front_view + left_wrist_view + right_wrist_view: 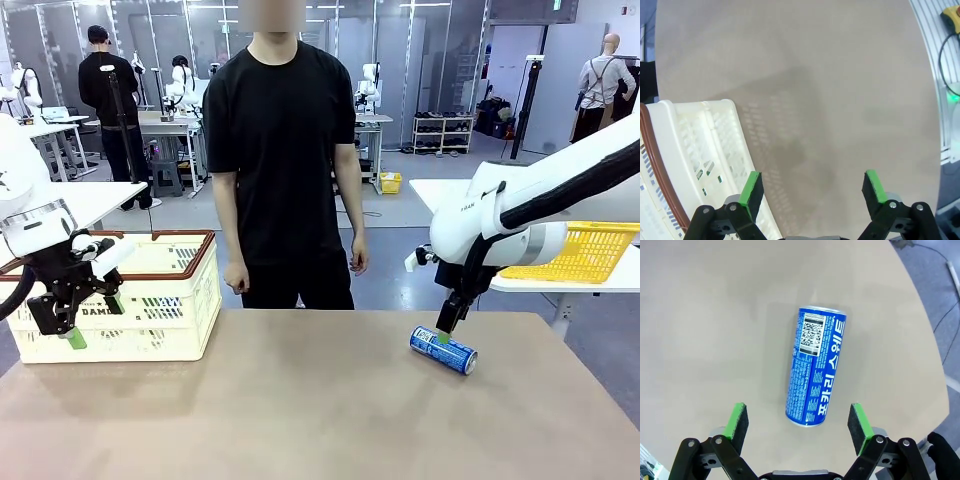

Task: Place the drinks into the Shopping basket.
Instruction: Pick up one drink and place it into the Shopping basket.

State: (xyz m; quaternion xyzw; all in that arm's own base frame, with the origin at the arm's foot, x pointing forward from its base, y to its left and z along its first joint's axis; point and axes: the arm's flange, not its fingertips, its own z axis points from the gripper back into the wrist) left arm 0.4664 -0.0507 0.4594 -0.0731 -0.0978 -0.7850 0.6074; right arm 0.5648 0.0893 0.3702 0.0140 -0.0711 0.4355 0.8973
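A blue drink can with white lettering lies on its side on the right part of the table. My right gripper hangs open just above its near end; in the right wrist view the can lies between and ahead of the green pads, untouched. The cream Shopping basket with a brown rim stands at the table's left edge. My left gripper is open and empty in front of the basket's near wall; the left wrist view has the basket wall at the left of the gripper.
A person in black stands at the table's far side, hands down at the sides. A bright yellow mesh basket sits on another table at the right. The tan tabletop stretches bare between the basket and the can.
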